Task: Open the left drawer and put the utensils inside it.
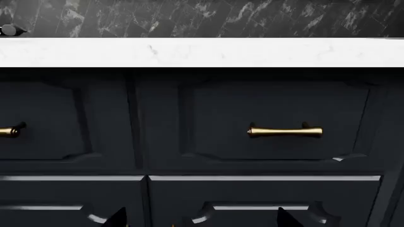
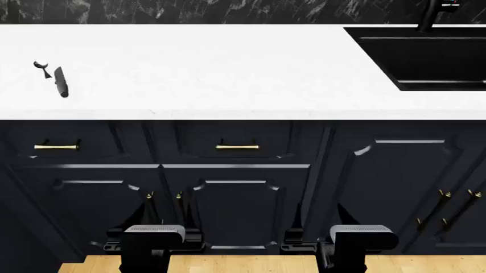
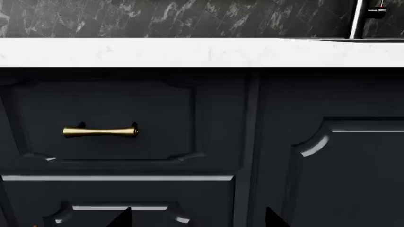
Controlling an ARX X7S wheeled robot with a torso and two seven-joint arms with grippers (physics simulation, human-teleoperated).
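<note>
Left drawer (image 2: pixel 57 147) shut, at far left under the counter (image 2: pixel 190 74). Spoon (image 2: pixel 41 67) and knife (image 2: pixel 61 82) side by side on top above it, handy for dropping in. Left hand (image 2: pixel 154 236) and right hand (image 2: pixel 363 236) low, well apart from the brass handle (image 2: pixel 56 147); fingertips spread, gripping nothing.

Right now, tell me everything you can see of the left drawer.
The left drawer is shut, its front flush with the neighbouring drawer. The front is dark navy-black with a raised panel and looks like painted wood. A short brass bar handle lies horizontally at its middle. It sits directly under the white countertop, above a taller cabinet door. Nothing touches it.
</note>
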